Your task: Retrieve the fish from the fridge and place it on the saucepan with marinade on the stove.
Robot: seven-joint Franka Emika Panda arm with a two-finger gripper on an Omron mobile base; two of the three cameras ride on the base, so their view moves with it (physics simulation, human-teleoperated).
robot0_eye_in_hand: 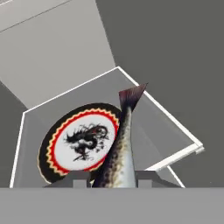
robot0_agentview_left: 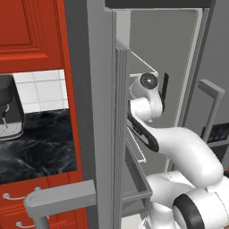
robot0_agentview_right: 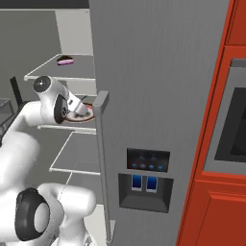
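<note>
The gripper [robot0_eye_in_hand: 113, 177] was clenched on the fish [robot0_eye_in_hand: 119, 144], lifted above a plate [robot0_eye_in_hand: 81, 142] on a fridge [robot0_agentview_right: 158, 96] shelf [robot0_eye_in_hand: 144, 127]. The fish seemed slippery; a mid-body grip looked safest.

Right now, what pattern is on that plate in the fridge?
A black dragon on white, ringed red and yellow, black rim; the plate shows best in hand view.

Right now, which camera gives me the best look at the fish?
The hand view: the fish rises between the tool's fingertips, its tail past the plate's edge, over the fridge shelf. In both base views the arm blocks it.
</note>
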